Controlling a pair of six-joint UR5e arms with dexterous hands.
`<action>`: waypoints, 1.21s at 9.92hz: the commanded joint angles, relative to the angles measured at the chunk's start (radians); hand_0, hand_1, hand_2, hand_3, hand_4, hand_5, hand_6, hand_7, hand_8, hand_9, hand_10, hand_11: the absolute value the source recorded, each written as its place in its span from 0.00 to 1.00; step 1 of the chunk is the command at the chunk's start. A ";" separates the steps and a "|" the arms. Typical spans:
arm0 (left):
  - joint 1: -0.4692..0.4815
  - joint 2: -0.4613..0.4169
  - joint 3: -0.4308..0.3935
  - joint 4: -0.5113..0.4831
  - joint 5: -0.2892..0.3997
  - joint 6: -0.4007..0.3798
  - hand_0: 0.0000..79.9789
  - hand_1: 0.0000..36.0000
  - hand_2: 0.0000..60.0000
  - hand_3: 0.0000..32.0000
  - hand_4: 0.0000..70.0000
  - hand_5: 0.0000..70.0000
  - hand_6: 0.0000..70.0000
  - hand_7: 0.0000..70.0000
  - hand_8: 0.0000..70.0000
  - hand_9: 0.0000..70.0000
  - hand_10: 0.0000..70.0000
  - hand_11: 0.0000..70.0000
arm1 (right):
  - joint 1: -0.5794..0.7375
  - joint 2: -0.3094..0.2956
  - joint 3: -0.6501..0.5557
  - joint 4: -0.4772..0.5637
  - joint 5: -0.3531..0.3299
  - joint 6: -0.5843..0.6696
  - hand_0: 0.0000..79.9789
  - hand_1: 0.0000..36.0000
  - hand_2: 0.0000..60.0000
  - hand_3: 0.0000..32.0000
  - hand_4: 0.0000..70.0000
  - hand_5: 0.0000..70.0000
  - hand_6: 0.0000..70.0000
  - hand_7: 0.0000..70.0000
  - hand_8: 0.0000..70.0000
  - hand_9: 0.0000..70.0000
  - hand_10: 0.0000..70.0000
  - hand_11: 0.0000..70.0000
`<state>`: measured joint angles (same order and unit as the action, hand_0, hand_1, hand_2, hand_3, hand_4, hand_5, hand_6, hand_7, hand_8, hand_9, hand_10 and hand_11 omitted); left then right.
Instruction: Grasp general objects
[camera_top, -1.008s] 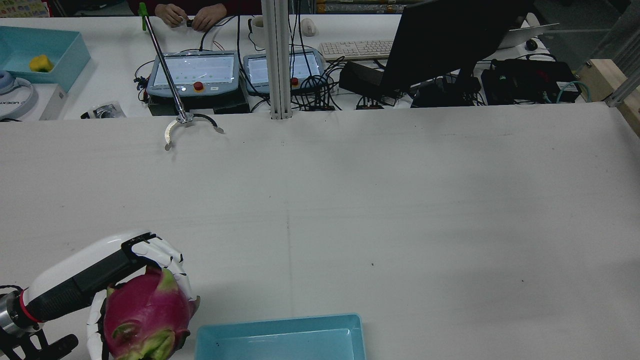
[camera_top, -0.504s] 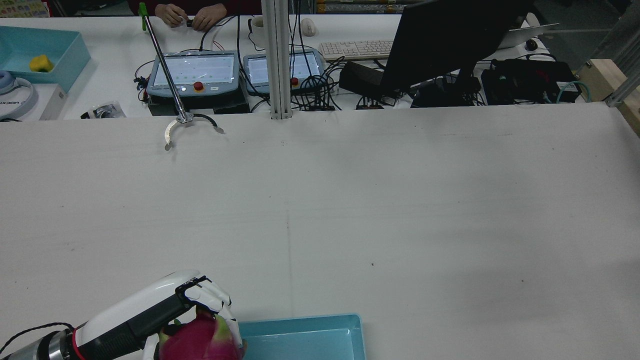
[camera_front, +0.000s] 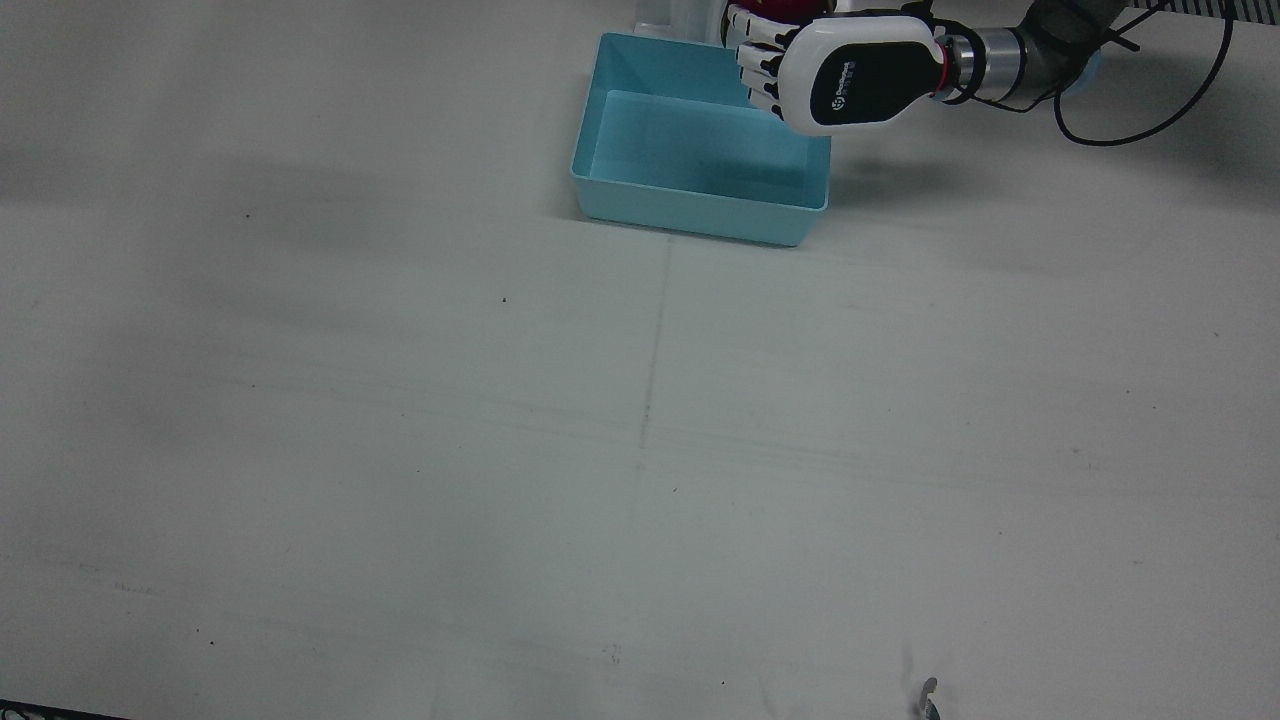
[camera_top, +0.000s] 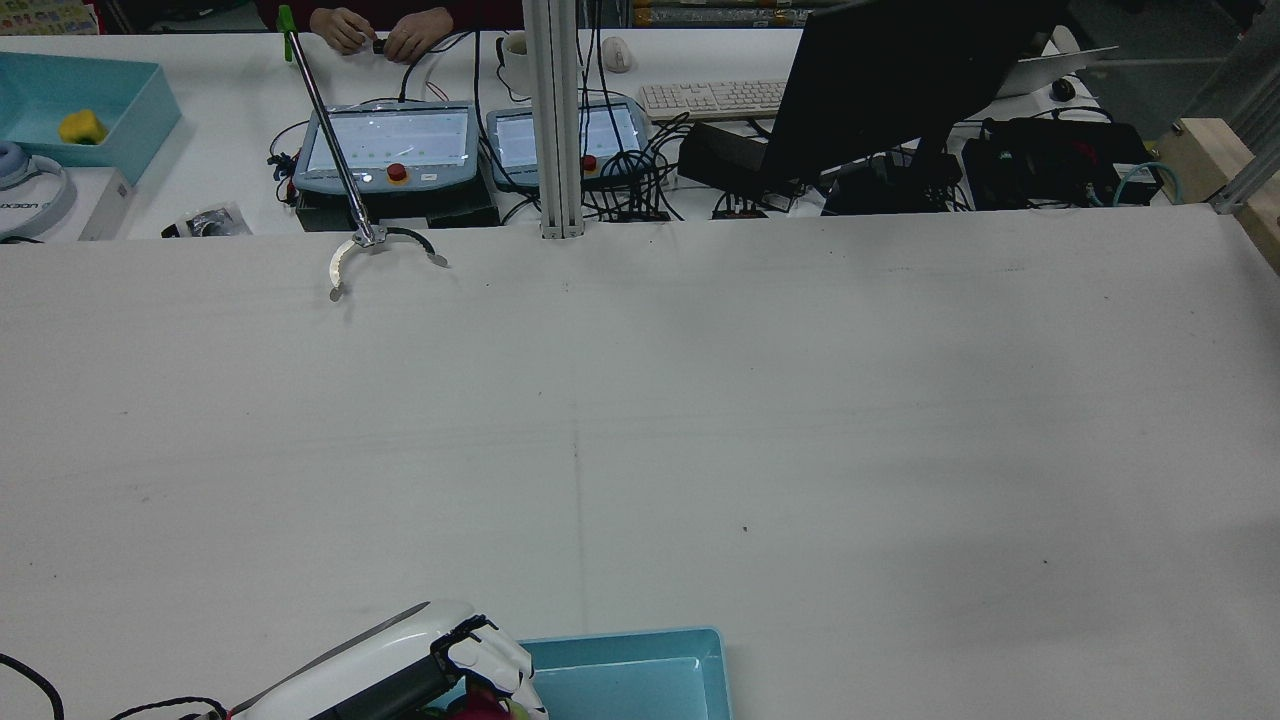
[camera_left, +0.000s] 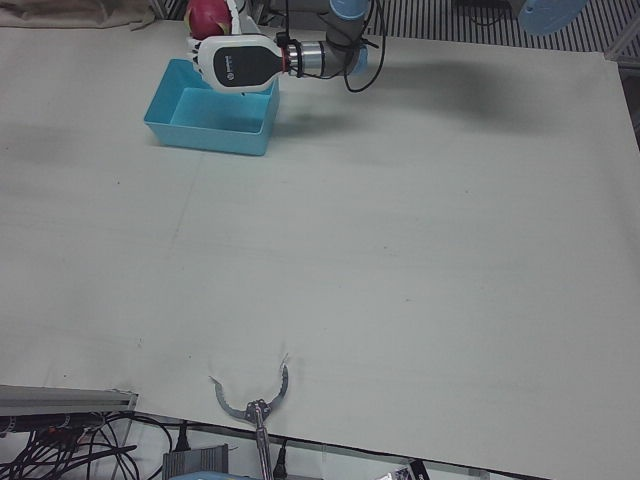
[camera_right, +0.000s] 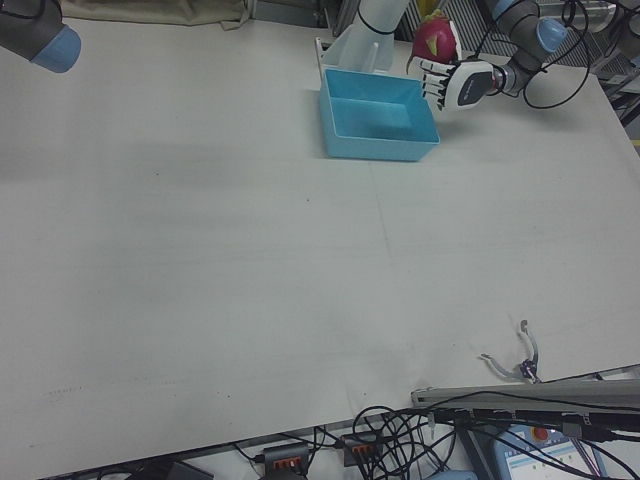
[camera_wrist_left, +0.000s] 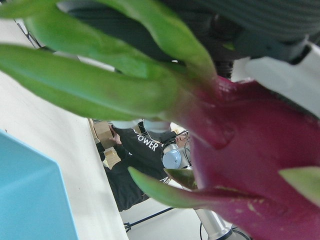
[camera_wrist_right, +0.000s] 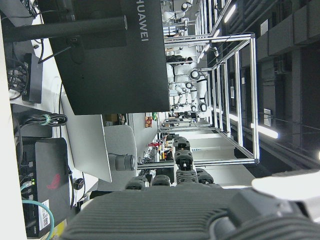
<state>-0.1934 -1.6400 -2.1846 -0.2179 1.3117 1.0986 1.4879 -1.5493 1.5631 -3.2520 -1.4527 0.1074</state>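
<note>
— White, faintly scuffed table (camera_front: 400, 450), front view first. What do we list?

— Item one: a shallow light-blue rectangular plastic bin (camera_front: 610, 195) at the far edge, nothing in it that we can see. Item two: our white-and-black left hand (camera_front: 850, 75) hanging over the bin's corner, back turned to the camera, fingers (camera_front: 755, 60) curled round a sliver of red at the frame's top.

— Rear view?

— We see only the hand's white shell (camera_top: 400, 665) at the bottom edge, beside the bin's rim (camera_top: 620, 637); a trace of magenta shows under the fingers. On the far edge lies a metal reacher tool with a curved claw (camera_top: 375, 245), well apart.

— Left-front and right-front views?

— Both show a magenta dragon fruit with green scales (camera_right: 436, 38), enclosed from the side by the left hand (camera_right: 455, 82) and held clear above the bin's (camera_left: 160, 120) rim. Same fruit in the left-front view (camera_left: 205, 14).

— Hand cameras?

— Left hand view is filled by the fruit's skin (camera_wrist_left: 250, 145) and green leafy tips (camera_wrist_left: 100, 80), pressed close to the palm. Right hand view shows a dark monitor (camera_wrist_right: 115, 55) and room beyond; of the right hand itself the dark palm and fingers, open and empty.

— Handling notes?

— We judge the fruit fairly heavy, firm but bruisable, with waxy skin. The scales are soft and would bend or tear, so we should bear on the round body, wrapping it widely, as now.
</note>
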 joint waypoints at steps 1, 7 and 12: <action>0.054 -0.076 0.008 0.053 0.000 0.032 0.64 0.21 0.00 0.00 0.61 0.00 0.27 0.24 0.22 0.03 0.47 0.67 | 0.000 0.000 0.000 0.000 0.000 0.000 0.00 0.00 0.00 0.00 0.00 0.00 0.00 0.00 0.00 0.00 0.00 0.00; 0.068 -0.098 0.017 0.077 0.000 0.043 0.66 0.33 0.00 0.00 0.00 0.00 0.06 0.17 0.06 0.01 0.19 0.30 | 0.000 0.000 0.000 0.000 0.000 0.000 0.00 0.00 0.00 0.00 0.00 0.00 0.00 0.00 0.00 0.00 0.00 0.00; 0.010 -0.093 0.023 0.145 0.000 0.037 0.65 0.30 0.00 0.00 0.02 0.00 0.09 0.23 0.10 0.03 0.24 0.37 | 0.000 0.000 0.000 0.000 0.000 0.000 0.00 0.00 0.00 0.00 0.00 0.00 0.00 0.00 0.00 0.00 0.00 0.00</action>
